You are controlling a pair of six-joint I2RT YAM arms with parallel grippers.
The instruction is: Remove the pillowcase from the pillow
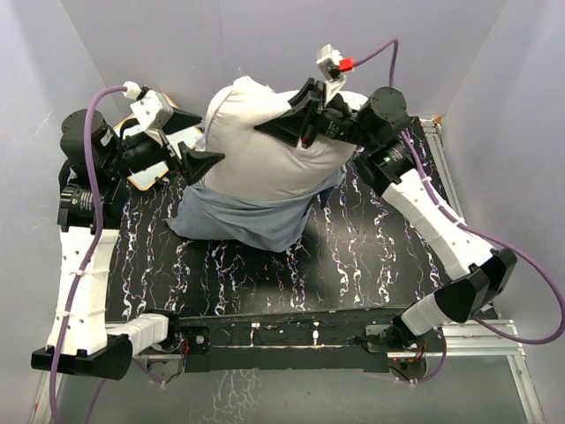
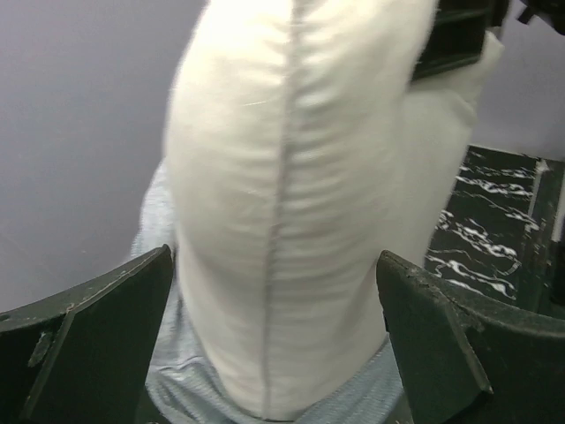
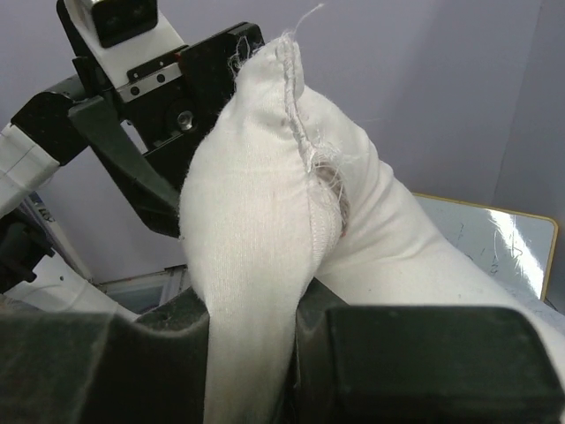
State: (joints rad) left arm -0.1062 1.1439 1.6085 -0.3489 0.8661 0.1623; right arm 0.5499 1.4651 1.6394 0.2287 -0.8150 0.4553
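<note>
Pillowcase (image 1: 240,216) cloth, showing its pale grey-blue side, lies bunched around the low near end of the pillow (image 1: 265,146). It spreads onto the black, white-veined counter (image 1: 371,256) just in front of the pillow. Most of the pillow is bare white and stands tilted up above that bunched cloth, with a seam running up the edge that faces the left wrist camera.

The right gripper (image 1: 275,126) reaches over the pillow from its right side and is clamped on a fold of its upper part. In the right wrist view the white fabric is pinched between the dark fingers (image 3: 424,362), and a frayed corner sticks up above them.

The left gripper (image 1: 210,140) sits at the pillow's left edge with its jaws spread wide, one on each side of the seam. Whether either brushes the fabric I cannot tell.

A white board (image 3: 481,234) with an orange rim lies left of the pillow, behind the left gripper.
</note>
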